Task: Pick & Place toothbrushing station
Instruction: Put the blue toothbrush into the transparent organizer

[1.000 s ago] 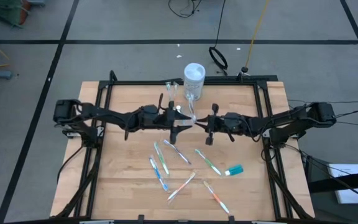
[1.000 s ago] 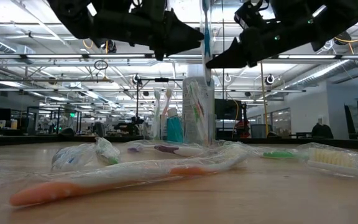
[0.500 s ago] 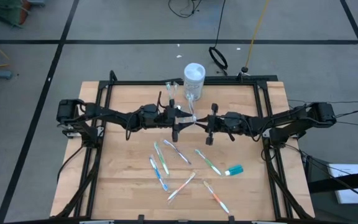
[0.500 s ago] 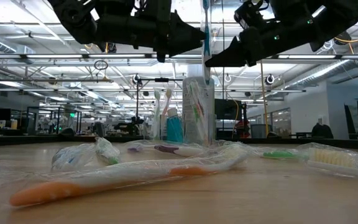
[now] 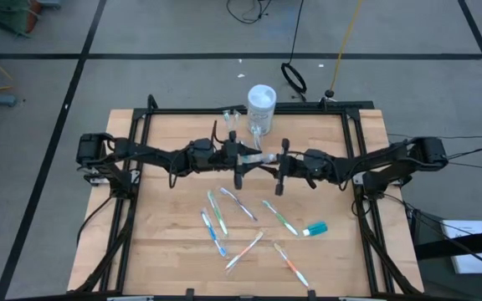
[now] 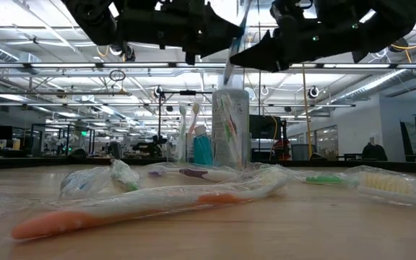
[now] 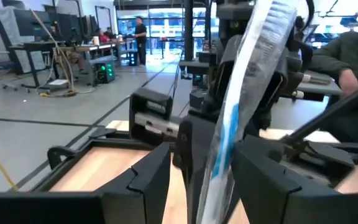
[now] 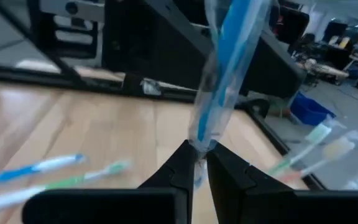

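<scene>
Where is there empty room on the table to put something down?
The bare wood of the table between the left frame rail and the toothbrushes is free, and so is the back left corner. It is crowded in the middle, where the left pincer and right pincer meet beside the white-capped container.

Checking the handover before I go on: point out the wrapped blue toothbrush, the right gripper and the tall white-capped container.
wrapped blue toothbrush [image 8: 229, 56]: right wrist view, on its blue handle inside the wrapper.
right gripper [image 8: 197, 163]: right wrist view, between its fingertips, shut on the wrapper's end.
white-capped container [image 5: 261, 99]: high view, on its cap.
</scene>
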`<move>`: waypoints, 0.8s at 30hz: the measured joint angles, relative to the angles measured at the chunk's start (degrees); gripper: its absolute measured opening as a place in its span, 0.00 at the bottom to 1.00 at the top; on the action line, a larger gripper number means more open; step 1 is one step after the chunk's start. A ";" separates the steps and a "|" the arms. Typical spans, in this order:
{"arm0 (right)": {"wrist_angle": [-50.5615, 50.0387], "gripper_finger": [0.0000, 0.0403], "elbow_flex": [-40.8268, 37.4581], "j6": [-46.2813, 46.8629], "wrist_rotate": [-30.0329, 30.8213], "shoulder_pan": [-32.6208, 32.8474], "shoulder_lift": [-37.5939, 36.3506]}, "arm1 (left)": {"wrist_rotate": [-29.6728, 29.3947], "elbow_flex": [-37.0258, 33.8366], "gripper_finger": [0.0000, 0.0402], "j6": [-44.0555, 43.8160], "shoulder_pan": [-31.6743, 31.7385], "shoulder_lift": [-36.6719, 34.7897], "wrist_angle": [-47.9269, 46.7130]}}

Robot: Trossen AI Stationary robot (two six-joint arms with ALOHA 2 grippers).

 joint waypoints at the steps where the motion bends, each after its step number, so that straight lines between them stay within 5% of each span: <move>1: 0.70 0.06 0.08 0.50 0.03 0.00 0.54 | -0.06 0.32 0.43 0.01 0.00 -0.01 -0.29; 6: -0.67 0.06 0.04 0.66 -0.07 -0.61 1.90 | -0.17 0.88 0.37 -0.02 -0.15 0.00 -2.58; 15: -1.21 0.07 -0.01 0.75 0.57 -0.72 1.96 | 0.15 0.94 0.05 0.66 0.07 0.00 -3.30; 24: -5.95 0.24 -0.01 3.50 4.62 -0.94 1.94 | -5.12 0.93 0.10 1.71 0.16 -1.22 -7.98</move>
